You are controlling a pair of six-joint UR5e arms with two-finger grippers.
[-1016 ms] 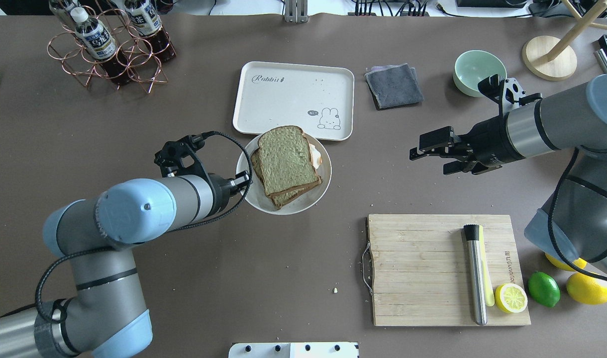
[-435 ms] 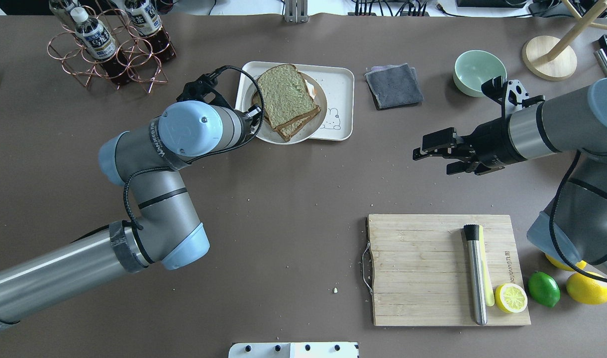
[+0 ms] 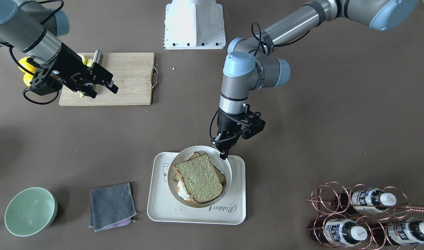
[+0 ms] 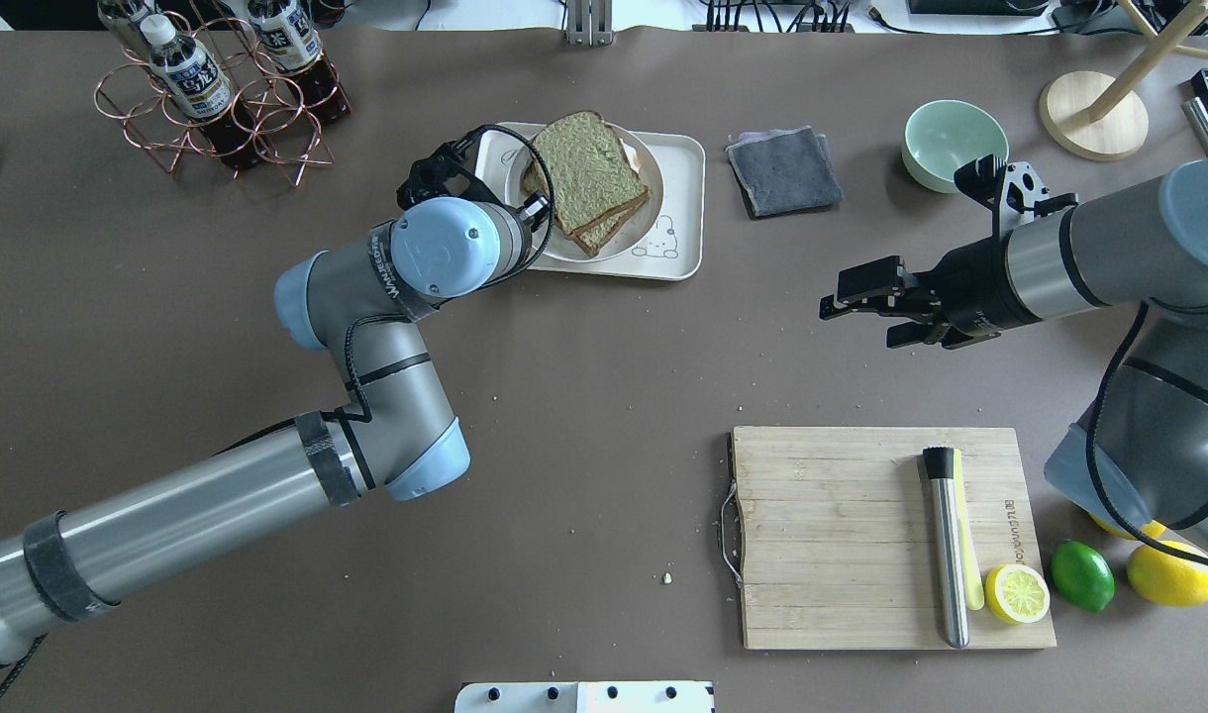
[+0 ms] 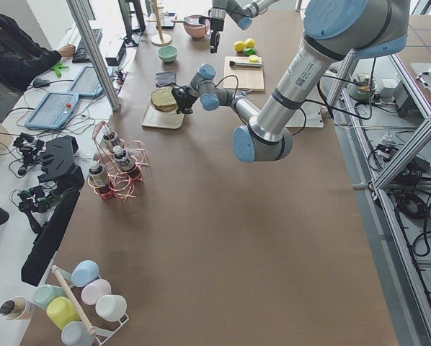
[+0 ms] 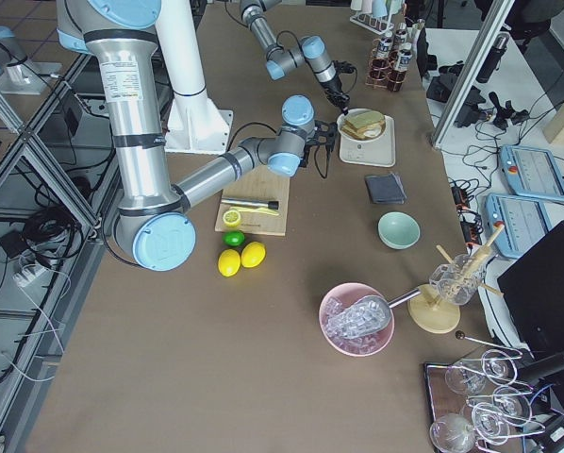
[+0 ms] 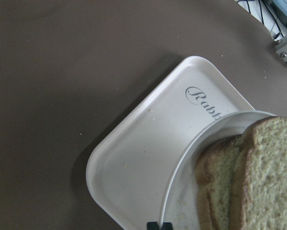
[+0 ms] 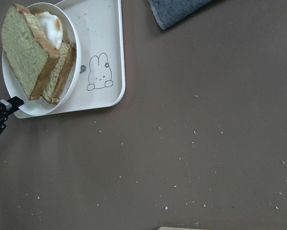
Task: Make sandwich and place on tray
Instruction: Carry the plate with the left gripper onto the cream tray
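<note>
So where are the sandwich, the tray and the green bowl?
sandwich (image 4: 592,168), overhead view, middle of the top bread slice.
tray (image 4: 685,163), overhead view, bare strip near its right rim.
green bowl (image 4: 956,146), overhead view, its inside.

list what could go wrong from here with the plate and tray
The left pincer grips the plate at one rim spot only; it may tilt and the sandwich could slide off.
The top slice sits skewed, with egg poking out, so a jolt might shift it.
The plate overlaps the tray rim in the front view; set down there, it may rest crooked.
</note>
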